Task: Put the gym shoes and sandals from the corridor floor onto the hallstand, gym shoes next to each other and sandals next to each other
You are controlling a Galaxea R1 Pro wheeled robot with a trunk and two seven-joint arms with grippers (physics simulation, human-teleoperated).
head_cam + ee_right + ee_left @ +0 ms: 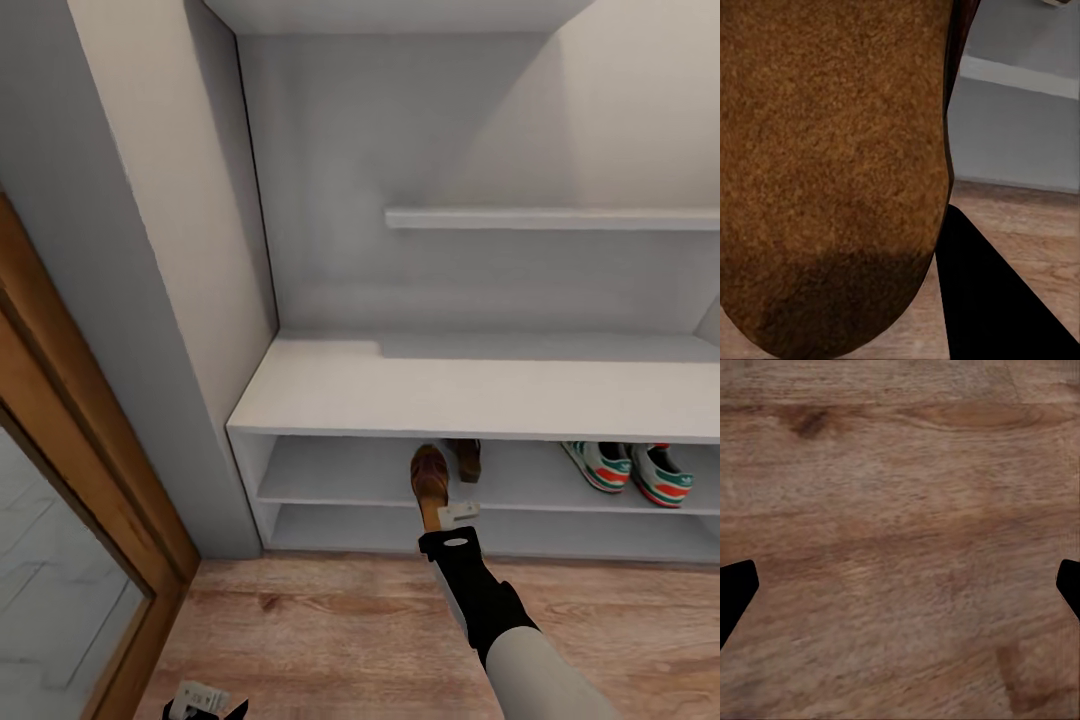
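Note:
The brown sandal (429, 474) with a tan sole hangs at the front edge of the hallstand's (470, 390) upper open tier, with my right gripper (447, 518) shut on its heel end. Its suede-like insole (832, 165) looms close in the right wrist view beside one dark finger (990, 307). The second sandal (468, 458) stands just behind it inside that tier. Both gym shoes (598, 465) (660, 476) sit side by side further right on the same tier. My left gripper (205, 702) hangs low over the wood-plank floor (900, 510), open and empty.
A wall shelf (550, 218) juts out above the bench top. A grey wall panel (150, 300) and a wooden door frame (90, 480) stand at the left. Bare floor (330, 620) lies in front of the rack.

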